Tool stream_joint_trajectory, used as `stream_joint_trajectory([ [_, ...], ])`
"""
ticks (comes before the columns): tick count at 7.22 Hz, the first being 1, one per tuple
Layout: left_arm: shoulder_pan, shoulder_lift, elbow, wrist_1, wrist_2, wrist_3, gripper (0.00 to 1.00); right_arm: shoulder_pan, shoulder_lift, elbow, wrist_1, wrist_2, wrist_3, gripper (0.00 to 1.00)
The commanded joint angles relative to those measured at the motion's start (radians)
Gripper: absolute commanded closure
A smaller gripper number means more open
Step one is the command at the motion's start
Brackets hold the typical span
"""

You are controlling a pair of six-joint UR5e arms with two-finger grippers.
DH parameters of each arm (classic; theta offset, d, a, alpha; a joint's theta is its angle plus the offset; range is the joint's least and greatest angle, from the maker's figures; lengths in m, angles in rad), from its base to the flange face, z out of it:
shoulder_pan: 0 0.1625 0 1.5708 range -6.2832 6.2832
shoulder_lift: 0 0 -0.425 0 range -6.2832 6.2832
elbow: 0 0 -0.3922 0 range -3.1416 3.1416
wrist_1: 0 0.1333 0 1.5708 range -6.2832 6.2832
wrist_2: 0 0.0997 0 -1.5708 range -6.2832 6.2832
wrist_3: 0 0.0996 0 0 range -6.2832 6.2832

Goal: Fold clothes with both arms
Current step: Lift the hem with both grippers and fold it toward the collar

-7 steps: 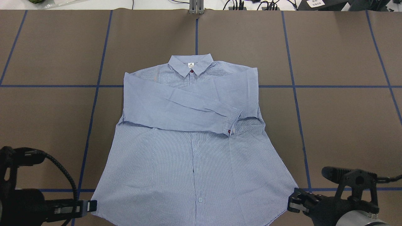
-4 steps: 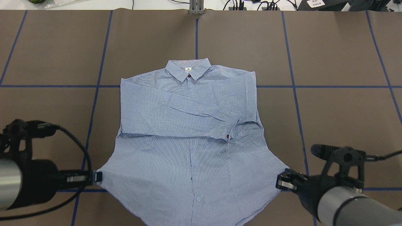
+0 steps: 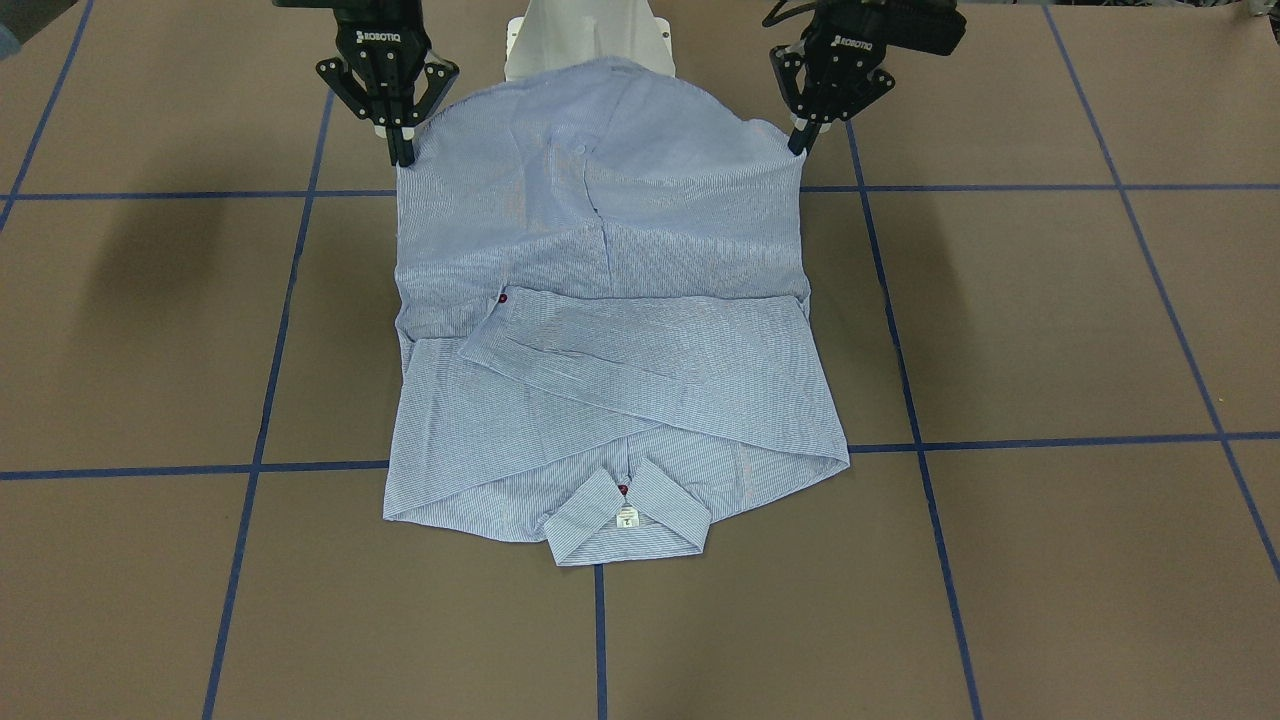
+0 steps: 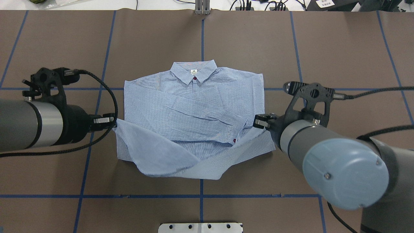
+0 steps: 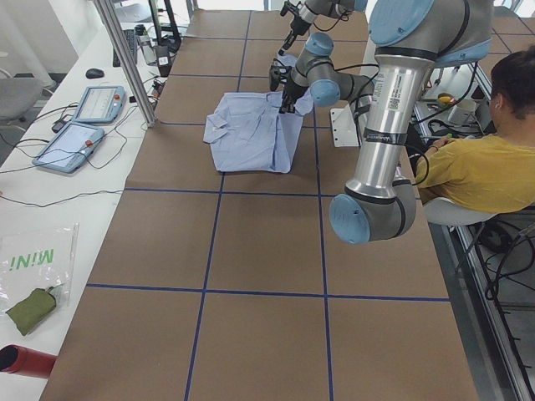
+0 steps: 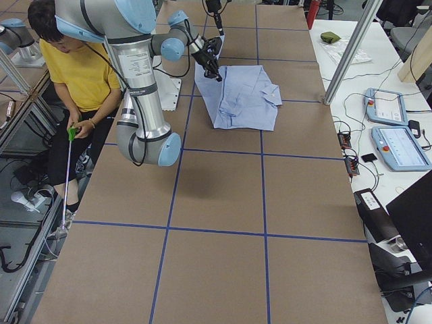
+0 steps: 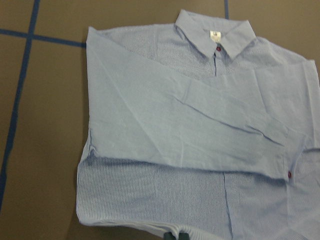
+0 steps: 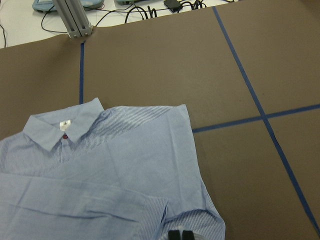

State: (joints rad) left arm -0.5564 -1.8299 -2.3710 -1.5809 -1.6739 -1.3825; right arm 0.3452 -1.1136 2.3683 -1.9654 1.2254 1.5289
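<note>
Left fingers [image 3: 801, 138] and right fingers [image 3: 401, 148] are each pinching a bottom corner of the striped shirt [image 4: 181, 103], holding both corners above the brown surface [image 4: 339, 48] with the tail sagging between them, while the collar [image 4: 194, 69] and folded-in sleeves [image 4: 174, 113] lie flat beyond them. We read this as the bottom-to-top fold under way; next, we judge, the pair must carry the held edge evenly toward the collar and lay it squarely over the sleeves before releasing.
</note>
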Motion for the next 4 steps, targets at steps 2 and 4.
stream_joint_trajectory([
  [2, -0.076, -0.15, 0.232, -0.004, 0.144, 0.022, 1.0, 0.153, 0.038, -0.238, 0.223, 0.014, -0.053, 1.0],
  [4, -0.082, -0.169, 0.378, -0.077, 0.224, 0.078, 1.0, 0.19, 0.037, -0.422, 0.369, 0.014, -0.09, 1.0],
])
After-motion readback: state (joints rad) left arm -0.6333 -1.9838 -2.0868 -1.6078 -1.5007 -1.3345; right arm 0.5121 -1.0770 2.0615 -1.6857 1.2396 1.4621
